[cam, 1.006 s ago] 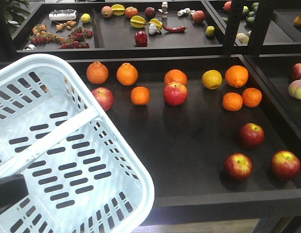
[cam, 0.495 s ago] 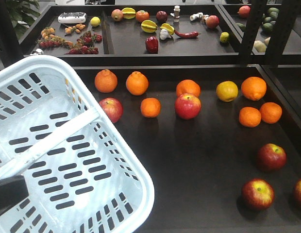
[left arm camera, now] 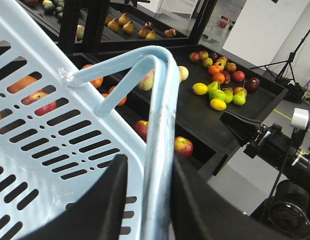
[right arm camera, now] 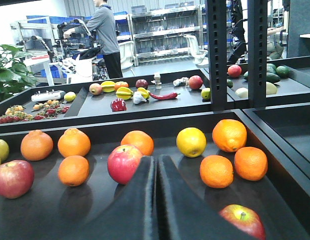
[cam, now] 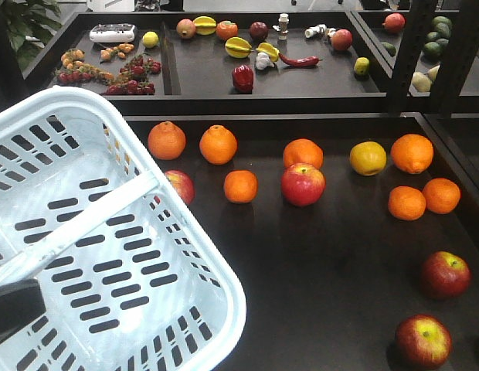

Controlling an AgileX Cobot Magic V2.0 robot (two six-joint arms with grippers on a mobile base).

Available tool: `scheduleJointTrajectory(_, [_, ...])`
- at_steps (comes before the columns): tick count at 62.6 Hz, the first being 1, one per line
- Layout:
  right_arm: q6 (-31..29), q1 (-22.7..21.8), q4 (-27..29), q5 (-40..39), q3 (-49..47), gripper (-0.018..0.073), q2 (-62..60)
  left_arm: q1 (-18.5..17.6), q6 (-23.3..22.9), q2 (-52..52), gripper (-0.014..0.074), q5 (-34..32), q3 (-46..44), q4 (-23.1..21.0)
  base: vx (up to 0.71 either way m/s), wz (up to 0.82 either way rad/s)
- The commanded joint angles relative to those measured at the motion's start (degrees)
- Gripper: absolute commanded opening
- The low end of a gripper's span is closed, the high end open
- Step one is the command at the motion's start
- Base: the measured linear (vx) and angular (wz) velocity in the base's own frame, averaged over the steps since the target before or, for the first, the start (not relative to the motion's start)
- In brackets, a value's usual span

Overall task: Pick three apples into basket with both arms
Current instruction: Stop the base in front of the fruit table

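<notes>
A dark display tray [cam: 324,255] of loose fruit fills the foreground, with another tray of mixed produce behind it. The left gripper [left arm camera: 149,161] is clamped on the pale blue handle [left arm camera: 162,95] of the basket [cam: 228,309], one finger pressing each side of the bar, and the slotted basket wall spreads out to its left. The right gripper [right arm camera: 156,160] has its fingers pressed together, grasping nothing. A red apple [right arm camera: 125,163] lies just ahead and to the left of its tips, with an orange [right arm camera: 137,141] right behind. A second apple [right arm camera: 242,220] sits near its right side, and a third apple [right arm camera: 12,178] is well off to its left.
</notes>
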Motion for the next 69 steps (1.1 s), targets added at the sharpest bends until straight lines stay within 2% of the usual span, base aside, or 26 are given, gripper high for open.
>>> scheduleJointTrajectory(1, [-0.4,-0.2,-0.2,-4.3,0.7,-0.0005,-0.7,-0.2,0.5,0.1,-0.0006,-3.5,-1.6,-3.2,0.07,-0.01])
scheduleJointTrajectory(69, [-0.4,-0.2,-0.2,-4.3,0.7,-0.0005,-0.7,-0.2,0.5,0.1,-0.0006,-3.5,-1.6,-3.2,0.02,0.0])
